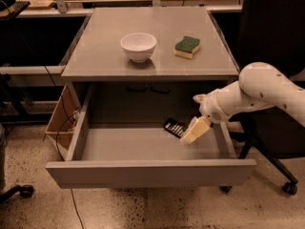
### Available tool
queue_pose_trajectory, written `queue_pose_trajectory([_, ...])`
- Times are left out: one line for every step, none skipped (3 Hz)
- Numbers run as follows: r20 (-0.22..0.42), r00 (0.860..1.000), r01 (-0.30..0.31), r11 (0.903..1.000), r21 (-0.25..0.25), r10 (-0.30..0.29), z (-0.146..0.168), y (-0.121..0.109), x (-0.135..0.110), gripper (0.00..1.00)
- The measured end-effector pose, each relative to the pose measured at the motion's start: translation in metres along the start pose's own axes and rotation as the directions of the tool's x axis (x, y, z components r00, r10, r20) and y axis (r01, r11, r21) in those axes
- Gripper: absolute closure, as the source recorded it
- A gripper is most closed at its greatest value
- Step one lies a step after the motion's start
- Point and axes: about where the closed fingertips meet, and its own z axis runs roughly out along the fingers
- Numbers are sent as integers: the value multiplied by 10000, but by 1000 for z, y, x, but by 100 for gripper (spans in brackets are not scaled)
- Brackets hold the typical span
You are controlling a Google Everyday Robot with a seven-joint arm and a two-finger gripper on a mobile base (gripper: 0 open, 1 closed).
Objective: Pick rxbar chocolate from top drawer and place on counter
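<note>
The rxbar chocolate (pixel 173 127) lies flat on the floor of the open top drawer (pixel 147 171), at its right back, a dark wrapper with white stripes. My gripper (pixel 193 131) reaches down into the drawer from the right on a white arm. Its tip sits right over the bar's right end and hides part of it. The counter (pixel 100 46) is the grey table top above the drawer.
A white bowl (pixel 138 46) and a green-and-yellow sponge (pixel 187 47) stand on the counter. A cardboard box (pixel 61 119) hangs at the table's left side. A black office chair (pixel 279 27) stands at the right behind my arm.
</note>
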Motion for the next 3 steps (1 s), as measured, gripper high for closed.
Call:
queue_pose_trajectory([-27, 9999, -149, 9999, 22, 149, 18, 3, 11, 0])
queue_pose_trajectory([-245, 9992, -300, 9995, 92, 303, 44, -5, 20, 0])
queue_pose_trajectory([-505, 9968, -609, 9981, 86, 612, 65, -15, 33, 0])
